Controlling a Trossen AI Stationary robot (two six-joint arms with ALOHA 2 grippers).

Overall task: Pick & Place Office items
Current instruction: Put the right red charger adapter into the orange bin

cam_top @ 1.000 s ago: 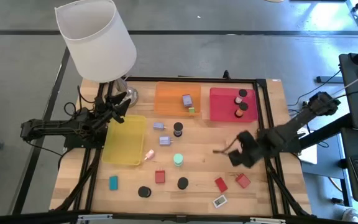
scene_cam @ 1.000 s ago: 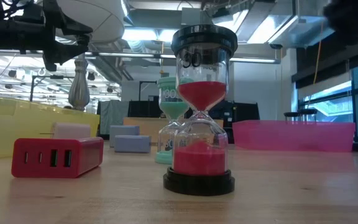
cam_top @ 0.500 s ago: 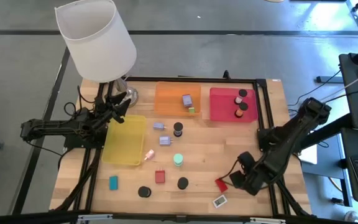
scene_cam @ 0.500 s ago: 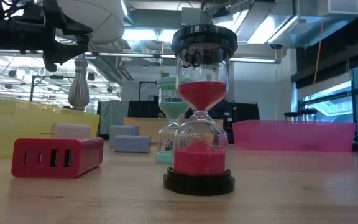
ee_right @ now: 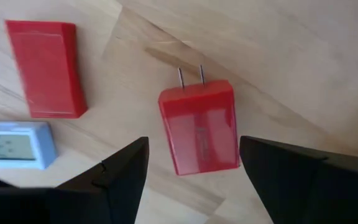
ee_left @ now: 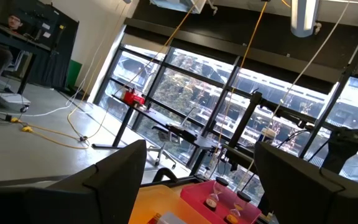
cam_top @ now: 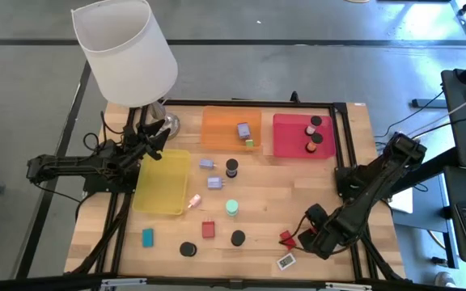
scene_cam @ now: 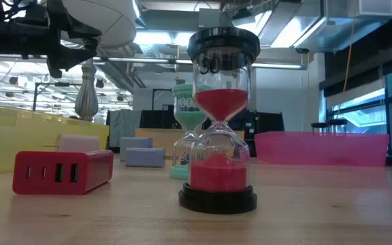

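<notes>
My right gripper [ee_right: 192, 163] points down near the table's front right [cam_top: 308, 234], open. Its fingers stand on either side of a red plug block [ee_right: 199, 127] that lies flat on the wood, prongs pointing away, and they hover above it without touching. A second red block [ee_right: 45, 68] [cam_top: 285, 238] and a small white device with a display lie beside it. In the high view the gripper hides the plug block. My left gripper [cam_top: 157, 133] waits open by the lamp base, tipped slightly upward [ee_left: 197, 186].
Loose on the wood: lavender blocks [cam_top: 214, 183], black-capped sand timers, a mint sand timer, a red block [cam_top: 208, 229], a teal block [cam_top: 147, 237], a pink bit [cam_top: 193, 200]. Yellow [cam_top: 162, 182], orange [cam_top: 221, 128] and red [cam_top: 290, 137] trays lie behind; a lamp [cam_top: 124, 52] is far left.
My right gripper has swung from the table's right middle toward the near edge and sunk. It now stands over the red plug block at the front right, and its wrist has turned somewhat. The fingers keep the same gap. Nothing on the table has moved.
</notes>
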